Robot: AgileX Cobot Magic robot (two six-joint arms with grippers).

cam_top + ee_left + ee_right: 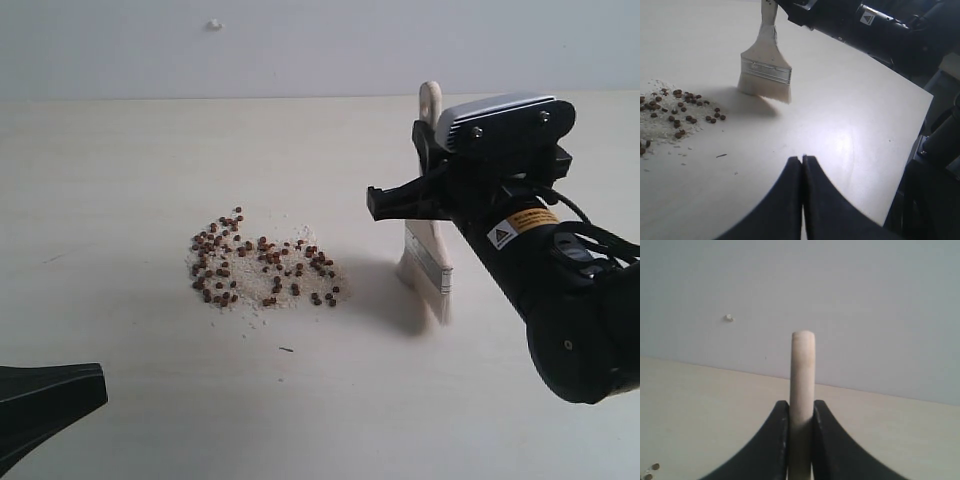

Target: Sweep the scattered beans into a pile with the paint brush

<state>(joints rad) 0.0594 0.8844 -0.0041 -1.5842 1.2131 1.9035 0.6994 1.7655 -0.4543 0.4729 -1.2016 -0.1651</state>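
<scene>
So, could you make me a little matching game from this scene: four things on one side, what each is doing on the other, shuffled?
Things:
1. paint brush
2. beans
3. left gripper
4. dark sliver

States:
A. jaws shut, holding nothing
B. lying alone, apart from the rest
C. clustered in a loose patch
D. upright, bristles down, handle held by the right gripper

Pairs: 1-D, 2-C, 3-A, 4-B

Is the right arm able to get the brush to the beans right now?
Likely yes. The right gripper holds the brush roughly upright, bristles down beside the beans, with only bare table between them. The left gripper sits shut, well clear.
</scene>
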